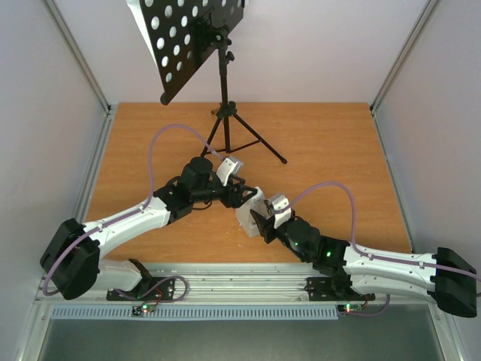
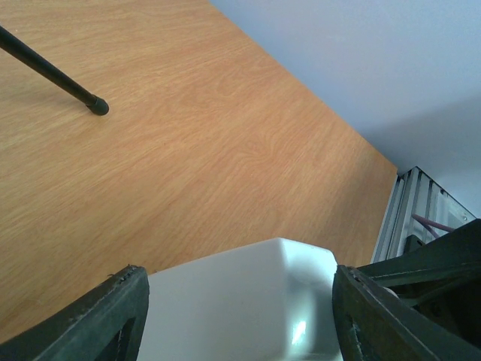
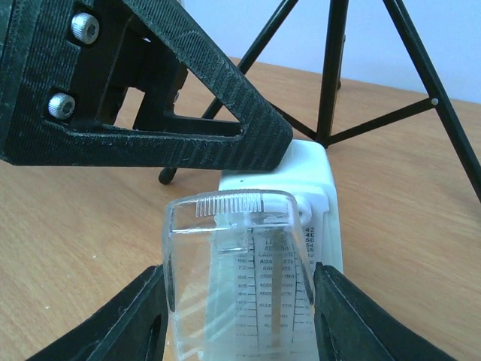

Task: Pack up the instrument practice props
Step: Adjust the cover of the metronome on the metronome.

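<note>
Metronome [image 3: 263,248] shows tempo numerals 42, 46, 50.

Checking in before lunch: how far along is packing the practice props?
Nothing looks packed yet. In hand: the left tool and right tool both grip the metronome, the right at its clear cover. Left: the music stand, unfolded at the table's back.

You get bright, even light with soft shadows; a small glare marks the metronome [image 2: 240,320] inside your left pincer [image 2: 239,297].
</note>
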`<move>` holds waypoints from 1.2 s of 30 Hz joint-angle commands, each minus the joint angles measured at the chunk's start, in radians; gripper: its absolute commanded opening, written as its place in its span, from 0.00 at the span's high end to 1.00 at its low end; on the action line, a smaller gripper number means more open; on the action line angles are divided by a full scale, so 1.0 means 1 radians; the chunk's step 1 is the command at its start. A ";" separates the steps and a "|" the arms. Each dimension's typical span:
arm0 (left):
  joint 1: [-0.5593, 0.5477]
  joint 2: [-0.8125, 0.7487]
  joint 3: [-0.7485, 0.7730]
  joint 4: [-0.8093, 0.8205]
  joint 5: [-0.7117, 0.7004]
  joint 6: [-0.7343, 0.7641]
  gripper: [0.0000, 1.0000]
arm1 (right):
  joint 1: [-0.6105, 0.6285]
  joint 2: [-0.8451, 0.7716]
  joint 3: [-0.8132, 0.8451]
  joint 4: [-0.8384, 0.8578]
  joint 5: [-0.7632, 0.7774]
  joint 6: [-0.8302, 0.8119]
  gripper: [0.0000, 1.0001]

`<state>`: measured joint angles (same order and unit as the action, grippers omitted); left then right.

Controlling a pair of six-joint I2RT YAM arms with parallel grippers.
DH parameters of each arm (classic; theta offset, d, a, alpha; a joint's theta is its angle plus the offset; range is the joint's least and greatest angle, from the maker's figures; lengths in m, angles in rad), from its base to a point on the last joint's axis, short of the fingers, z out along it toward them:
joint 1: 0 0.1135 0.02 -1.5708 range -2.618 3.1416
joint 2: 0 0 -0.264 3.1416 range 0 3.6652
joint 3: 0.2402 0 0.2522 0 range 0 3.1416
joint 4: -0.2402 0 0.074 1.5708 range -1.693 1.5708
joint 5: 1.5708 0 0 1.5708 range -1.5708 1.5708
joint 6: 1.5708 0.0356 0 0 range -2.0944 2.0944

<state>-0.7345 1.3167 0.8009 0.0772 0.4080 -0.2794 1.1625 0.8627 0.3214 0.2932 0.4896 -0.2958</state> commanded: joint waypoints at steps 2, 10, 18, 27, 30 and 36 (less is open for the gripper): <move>-0.003 0.029 0.011 -0.033 -0.001 0.019 0.33 | 0.009 0.002 0.020 0.054 0.032 0.005 0.50; -0.003 0.035 0.011 -0.033 -0.003 0.020 0.33 | 0.009 -0.020 0.009 0.095 0.060 -0.017 0.50; -0.003 0.033 0.012 -0.038 -0.004 0.022 0.33 | 0.009 -0.016 -0.012 0.142 0.074 -0.034 0.50; -0.003 0.031 0.014 -0.042 -0.006 0.022 0.33 | 0.010 0.009 -0.032 0.179 0.069 -0.032 0.50; -0.004 0.030 0.014 -0.045 -0.006 0.022 0.33 | 0.008 0.010 -0.036 0.184 0.068 -0.031 0.50; -0.003 0.027 0.014 -0.047 -0.006 0.023 0.33 | 0.000 0.018 -0.040 0.191 0.064 -0.034 0.50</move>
<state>-0.7345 1.3231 0.8059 0.0776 0.4114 -0.2794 1.1625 0.8738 0.2886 0.4252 0.5350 -0.3252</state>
